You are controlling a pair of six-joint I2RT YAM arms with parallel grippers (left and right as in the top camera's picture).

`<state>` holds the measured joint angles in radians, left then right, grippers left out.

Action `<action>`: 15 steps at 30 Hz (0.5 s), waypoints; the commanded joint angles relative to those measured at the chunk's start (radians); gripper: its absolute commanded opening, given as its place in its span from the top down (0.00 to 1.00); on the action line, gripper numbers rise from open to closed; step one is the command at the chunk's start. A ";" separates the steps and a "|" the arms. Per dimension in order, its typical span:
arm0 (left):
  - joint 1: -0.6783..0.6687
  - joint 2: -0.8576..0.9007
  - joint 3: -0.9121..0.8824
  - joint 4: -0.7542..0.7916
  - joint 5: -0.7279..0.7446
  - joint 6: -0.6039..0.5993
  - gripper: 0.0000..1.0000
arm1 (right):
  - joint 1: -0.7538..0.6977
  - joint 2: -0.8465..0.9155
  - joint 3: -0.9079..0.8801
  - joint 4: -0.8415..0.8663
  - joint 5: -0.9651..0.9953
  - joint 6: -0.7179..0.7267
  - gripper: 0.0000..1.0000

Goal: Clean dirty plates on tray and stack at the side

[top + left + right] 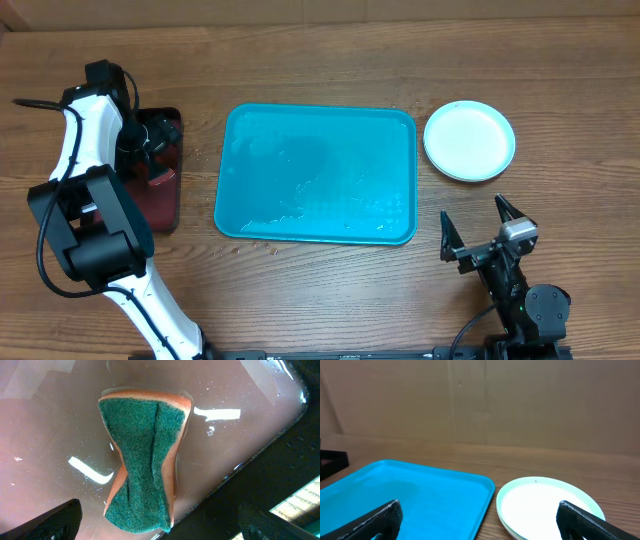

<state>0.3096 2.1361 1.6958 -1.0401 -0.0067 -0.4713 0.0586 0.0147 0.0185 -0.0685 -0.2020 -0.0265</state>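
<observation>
The left gripper [161, 526] hangs spread wide over a green-faced sponge [142, 460] lying in the dark red tray [50, 435], not touching it. The right gripper [472, 215] is equally wide and empty. The plates [469, 141] sit stacked on the tabletop [320, 60] just right of the turquoise tray [318, 180], whose long axis runs left-right.

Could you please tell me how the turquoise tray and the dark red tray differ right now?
The turquoise tray is clearly larger than the dark red tray. The turquoise tray holds only water streaks, while the dark red tray carries a green-faced sponge. The turquoise tray lies mid-table; the dark red tray sits to its left. Both are rectangular with rounded corners and look wet.
</observation>
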 commanded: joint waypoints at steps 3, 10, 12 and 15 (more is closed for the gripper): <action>0.004 -0.001 0.017 0.001 0.007 0.000 0.00 | -0.008 -0.013 -0.011 0.003 0.031 -0.005 0.00; 0.004 -0.001 0.017 0.001 0.007 0.000 0.00 | -0.008 -0.013 -0.010 -0.006 0.071 -0.004 0.00; 0.004 -0.001 0.017 0.001 0.007 0.000 0.00 | -0.008 -0.013 -0.010 -0.004 0.070 -0.004 0.00; 0.004 -0.001 0.017 0.001 0.007 0.000 0.00 | -0.008 -0.012 -0.010 -0.004 0.071 -0.004 0.00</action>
<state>0.3096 2.1361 1.6958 -1.0401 -0.0067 -0.4713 0.0540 0.0147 0.0185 -0.0757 -0.1486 -0.0265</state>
